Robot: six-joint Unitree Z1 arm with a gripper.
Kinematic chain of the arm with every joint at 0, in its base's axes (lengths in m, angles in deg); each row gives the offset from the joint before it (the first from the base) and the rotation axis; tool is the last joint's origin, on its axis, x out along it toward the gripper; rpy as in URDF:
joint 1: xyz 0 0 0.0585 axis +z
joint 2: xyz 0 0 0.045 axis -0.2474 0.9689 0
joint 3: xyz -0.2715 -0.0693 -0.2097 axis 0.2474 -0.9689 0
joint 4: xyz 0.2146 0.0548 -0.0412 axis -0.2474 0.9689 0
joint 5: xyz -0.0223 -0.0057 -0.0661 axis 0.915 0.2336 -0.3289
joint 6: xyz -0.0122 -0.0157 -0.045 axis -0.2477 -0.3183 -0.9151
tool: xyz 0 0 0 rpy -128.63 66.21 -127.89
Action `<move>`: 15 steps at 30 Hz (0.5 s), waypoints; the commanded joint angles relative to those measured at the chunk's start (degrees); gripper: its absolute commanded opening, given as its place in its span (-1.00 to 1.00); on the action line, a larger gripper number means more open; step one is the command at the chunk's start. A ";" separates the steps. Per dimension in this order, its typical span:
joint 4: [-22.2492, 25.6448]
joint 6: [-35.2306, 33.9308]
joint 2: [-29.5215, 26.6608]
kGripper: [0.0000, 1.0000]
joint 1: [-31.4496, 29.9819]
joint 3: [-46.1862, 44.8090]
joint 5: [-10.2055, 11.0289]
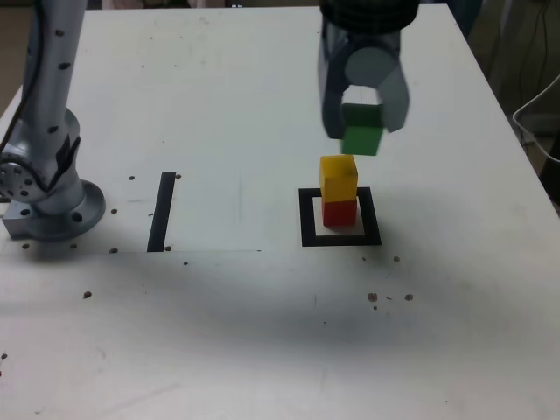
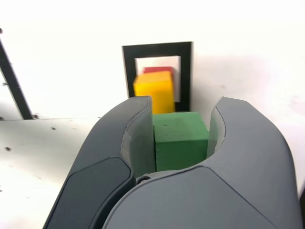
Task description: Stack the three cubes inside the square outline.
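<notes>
The red cube (image 1: 339,214) sits inside the square outline (image 1: 309,229) on the white surface (image 1: 219,332), the yellow cube (image 1: 338,178) stacked on it. The green cube (image 1: 360,131) hangs above — pinched between the fingers of the end effector (image 2: 181,136). A black strip (image 1: 162,213) lies well apart, toward the exterior view's left.

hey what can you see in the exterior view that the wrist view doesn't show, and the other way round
Only the exterior view shows the round grey metal arm base and the table's far edge. Only the wrist view shows both grey curved gripper fingers up close, pressing the solid green cube from opposite sides. Both share that cube, the yellow cube stacked on the red cube, the black square tape outline and the straight black tape strip.
</notes>
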 commanded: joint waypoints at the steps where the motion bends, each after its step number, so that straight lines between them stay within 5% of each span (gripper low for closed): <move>1: -0.43 0.87 -1.06 -0.90 1.29 -1.44 -0.60; 15: -7.51 1.72 -5.17 -0.88 4.44 -12.76 -3.72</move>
